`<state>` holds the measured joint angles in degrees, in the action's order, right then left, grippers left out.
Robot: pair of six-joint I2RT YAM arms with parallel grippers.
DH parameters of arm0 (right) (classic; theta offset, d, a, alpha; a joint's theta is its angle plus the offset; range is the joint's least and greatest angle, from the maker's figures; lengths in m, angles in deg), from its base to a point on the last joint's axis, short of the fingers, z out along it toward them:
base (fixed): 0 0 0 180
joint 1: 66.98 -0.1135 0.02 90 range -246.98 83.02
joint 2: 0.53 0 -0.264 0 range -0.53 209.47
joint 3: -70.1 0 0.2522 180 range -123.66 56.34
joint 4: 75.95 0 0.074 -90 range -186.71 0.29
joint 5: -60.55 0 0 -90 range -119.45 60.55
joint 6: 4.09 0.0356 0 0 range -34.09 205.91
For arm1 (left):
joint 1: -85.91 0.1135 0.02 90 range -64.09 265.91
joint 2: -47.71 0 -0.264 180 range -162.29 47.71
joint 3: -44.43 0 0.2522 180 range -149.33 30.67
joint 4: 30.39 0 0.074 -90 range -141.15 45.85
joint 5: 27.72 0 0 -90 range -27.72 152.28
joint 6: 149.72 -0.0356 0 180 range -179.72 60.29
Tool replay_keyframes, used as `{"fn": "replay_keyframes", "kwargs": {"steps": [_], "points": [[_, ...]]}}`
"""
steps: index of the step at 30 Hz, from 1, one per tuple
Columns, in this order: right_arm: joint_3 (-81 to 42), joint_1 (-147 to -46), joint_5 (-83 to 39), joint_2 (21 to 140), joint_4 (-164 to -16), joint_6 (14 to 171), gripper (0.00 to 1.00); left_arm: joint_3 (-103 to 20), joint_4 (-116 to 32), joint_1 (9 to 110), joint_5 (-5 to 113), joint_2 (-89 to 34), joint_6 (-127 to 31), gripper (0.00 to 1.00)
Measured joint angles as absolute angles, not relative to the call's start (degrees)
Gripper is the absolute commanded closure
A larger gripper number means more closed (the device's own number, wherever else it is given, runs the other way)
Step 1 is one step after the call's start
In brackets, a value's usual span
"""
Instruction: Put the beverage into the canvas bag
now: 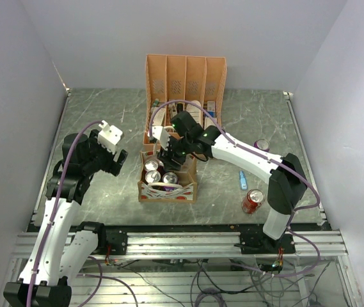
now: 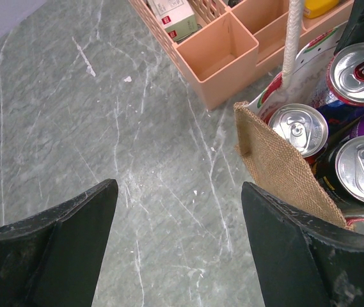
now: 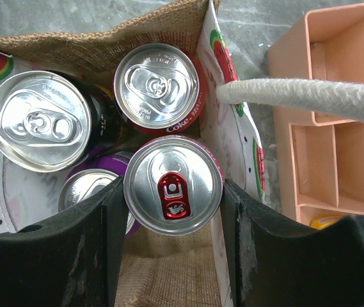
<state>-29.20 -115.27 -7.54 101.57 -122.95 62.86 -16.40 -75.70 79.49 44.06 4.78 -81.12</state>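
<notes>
Tan canvas bag (image 3: 169,22) upright and open, red-tabbed can (image 3: 173,185) standing inside

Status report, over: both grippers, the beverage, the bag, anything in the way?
Left gripper open, beside canvas bag. Right gripper shut on red-tab can, inside bag among three other cans. White handle alongside, nothing blocking.

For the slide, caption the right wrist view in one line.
Right claw holds a red-tabbed can upright inside the canvas bag, beside three other cans.
</notes>
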Motion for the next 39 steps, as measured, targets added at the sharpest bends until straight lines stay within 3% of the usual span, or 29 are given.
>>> {"fn": "replay_keyframes", "kwargs": {"steps": [15, 20, 39], "points": [[-28.57, -115.27, -7.37, 101.62, -122.31, 62.86, 1.00, -16.40, -75.72, 79.49, 44.06, 5.52, -81.12, 0.10], [-28.11, -115.27, -7.37, 102.08, -121.99, 62.75, 0.95, -16.34, -75.72, 79.49, 44.04, 5.83, -81.12, 0.10], [-26.56, -115.27, -7.04, 102.71, -120.15, 62.71, 0.49, -16.29, -75.83, 79.51, 44.04, 5.72, -81.15, 0.11]]}}
